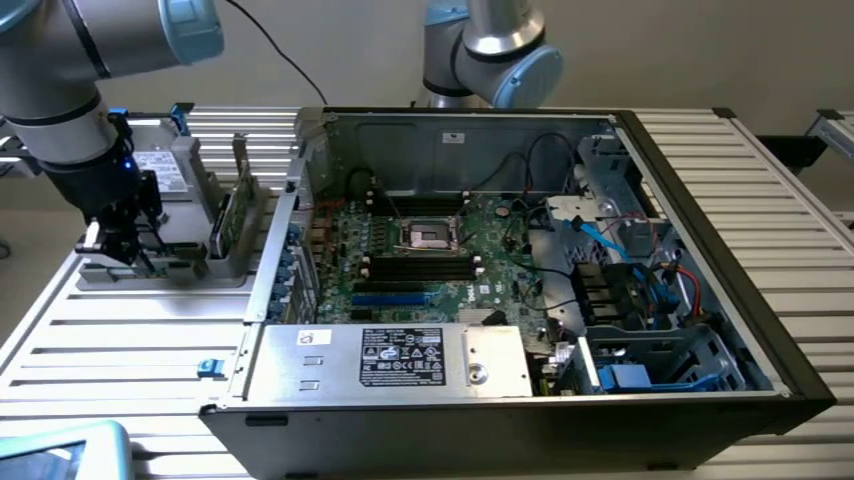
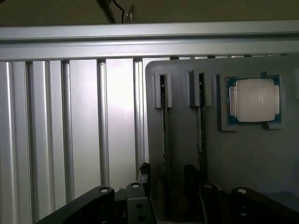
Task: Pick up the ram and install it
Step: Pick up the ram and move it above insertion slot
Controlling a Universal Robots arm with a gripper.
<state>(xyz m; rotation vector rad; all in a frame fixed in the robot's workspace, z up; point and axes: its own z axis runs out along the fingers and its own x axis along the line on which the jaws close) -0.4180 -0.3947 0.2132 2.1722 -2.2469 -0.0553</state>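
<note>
Pick-up step. Gripper (image 2: 166, 176) parted, holding nothing, straddling the ram (image 2: 163, 126), on edge in a slot of the gray holder (image 2: 252, 158). Closing must land square on its thin board, I'd say.

We see the exterior view under soft, even light from above. The ribbed aluminium table (image 1: 801, 200) shines pale on the exterior view's right, while the inside of the open black computer case (image 1: 507, 440) lies in shade, darkest among its cables. A small blue glow (image 1: 130, 160) shows above the black gripper (image 1: 114, 252). We find the wrist view dimmer: a white glare patch washes out part of the table (image 2: 117, 88), the square silver processor chip (image 2: 254, 100) reflects dull light, and the gripper (image 2: 167, 173) is almost a silhouette.
</note>
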